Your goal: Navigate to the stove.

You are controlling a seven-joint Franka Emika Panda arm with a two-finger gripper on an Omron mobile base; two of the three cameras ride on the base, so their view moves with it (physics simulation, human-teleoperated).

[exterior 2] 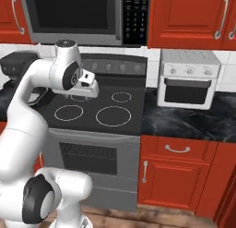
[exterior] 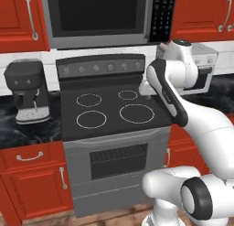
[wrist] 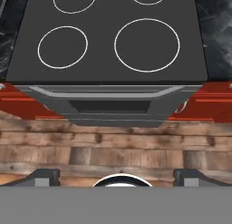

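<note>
A: We are in a kitchen of red cabinets (exterior 2: 193,17) with a black marbled bench (exterior 2: 184,118) and a wood plank floor (wrist: 113,146). The wide grey steel stove with its black glass top and four white rings (exterior: 112,108) sits straight ahead of us, close in front of the base.

B: So we judge the navigation almost done; at most a small closing-in or squaring-up is left.

A: The left base view gives us the black coffee machine (exterior: 27,90); the right one shows the small silver toaster oven (exterior 2: 188,78).

B: And the hand view looks down over the stove's front edge. The jaws there stand wide apart, holding nothing.
</note>
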